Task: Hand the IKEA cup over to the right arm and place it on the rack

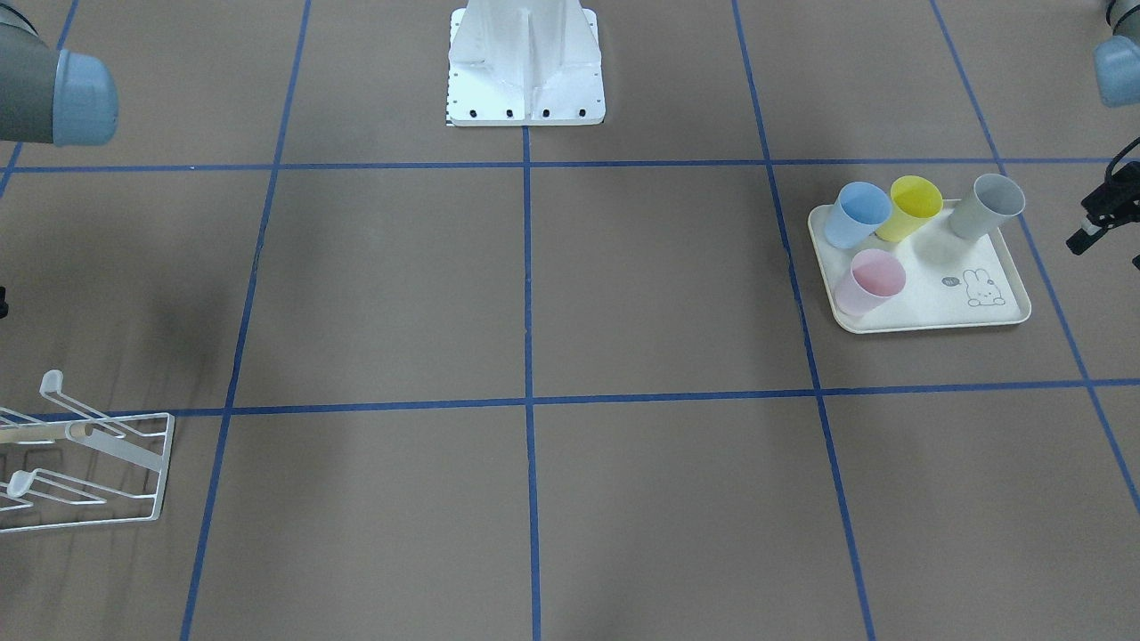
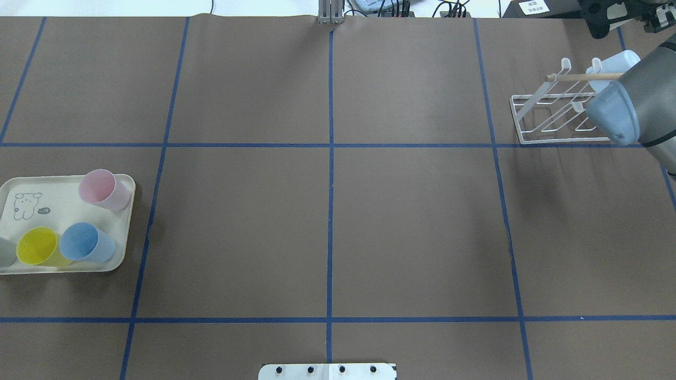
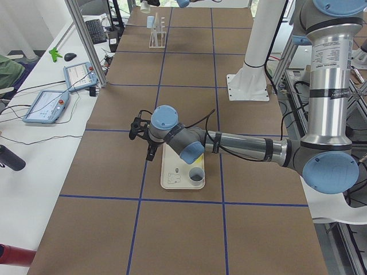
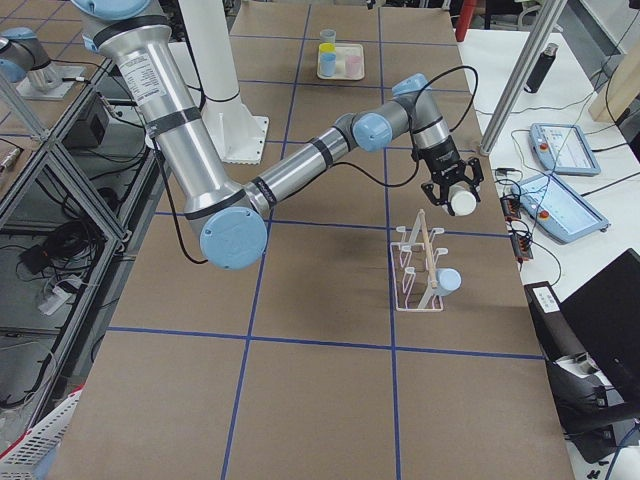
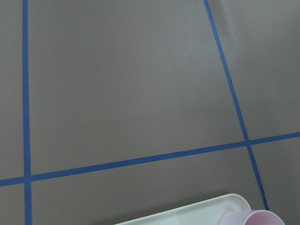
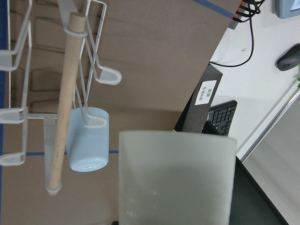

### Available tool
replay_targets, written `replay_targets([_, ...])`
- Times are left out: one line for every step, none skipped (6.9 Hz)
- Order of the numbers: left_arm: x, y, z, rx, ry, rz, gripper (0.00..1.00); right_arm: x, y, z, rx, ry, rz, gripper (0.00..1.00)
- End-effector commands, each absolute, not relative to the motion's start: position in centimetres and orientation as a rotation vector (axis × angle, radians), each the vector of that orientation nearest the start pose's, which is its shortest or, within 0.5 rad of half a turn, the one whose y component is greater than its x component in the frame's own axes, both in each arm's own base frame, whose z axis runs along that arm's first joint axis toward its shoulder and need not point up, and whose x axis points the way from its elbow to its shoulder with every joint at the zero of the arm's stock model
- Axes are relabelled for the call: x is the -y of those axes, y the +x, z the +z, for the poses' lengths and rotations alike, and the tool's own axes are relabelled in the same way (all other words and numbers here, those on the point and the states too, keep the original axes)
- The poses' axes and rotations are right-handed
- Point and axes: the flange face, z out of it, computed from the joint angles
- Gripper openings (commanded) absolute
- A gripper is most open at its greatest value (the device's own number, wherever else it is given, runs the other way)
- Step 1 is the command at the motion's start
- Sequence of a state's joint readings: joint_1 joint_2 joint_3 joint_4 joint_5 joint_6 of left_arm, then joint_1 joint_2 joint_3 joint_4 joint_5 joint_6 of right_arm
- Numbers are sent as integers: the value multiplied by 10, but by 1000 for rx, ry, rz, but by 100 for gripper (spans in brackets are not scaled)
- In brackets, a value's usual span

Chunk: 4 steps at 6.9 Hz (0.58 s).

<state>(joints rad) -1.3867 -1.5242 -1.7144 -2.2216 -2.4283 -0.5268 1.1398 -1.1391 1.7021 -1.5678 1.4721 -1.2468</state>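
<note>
A pale whitish IKEA cup (image 6: pixel 176 178) fills the lower middle of the right wrist view, held in the air. My right gripper (image 4: pixel 450 190) is shut on this cup (image 4: pixel 463 204), just beyond the far end of the white wire rack (image 4: pixel 420 265). The rack (image 2: pixel 554 113) has a wooden dowel (image 6: pixel 65 98) across it. A light-blue cup (image 6: pixel 87 139) hangs upside down on one prong. My left gripper (image 1: pixel 1103 214) hovers beside the cream tray (image 1: pixel 997 307). Its fingers are spread open.
On the tray stand a blue cup (image 1: pixel 857 214), a yellow cup (image 1: pixel 910 206), a grey cup (image 1: pixel 987 205) and a pink cup (image 1: pixel 871 280). The robot's white base (image 1: pixel 525 62) stands at the middle of one table edge. Screens and cables lie past the table edge near the rack.
</note>
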Motion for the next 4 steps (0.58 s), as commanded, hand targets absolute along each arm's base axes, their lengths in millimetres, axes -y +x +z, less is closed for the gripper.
replay_targets([490, 33, 528, -1006, 369, 7, 100, 657, -141, 403, -344, 501, -1638, 35])
replay_targets([490, 33, 528, -1006, 369, 7, 100, 660, -142, 415, -332, 479, -1646, 37])
replay_targets([490, 33, 528, -1007, 369, 6, 100, 663, -144, 424, -323, 458, -1652, 38])
replay_targets([490, 33, 527, -1007, 371, 7, 100, 663, -144, 431, -319, 449, -1654, 39])
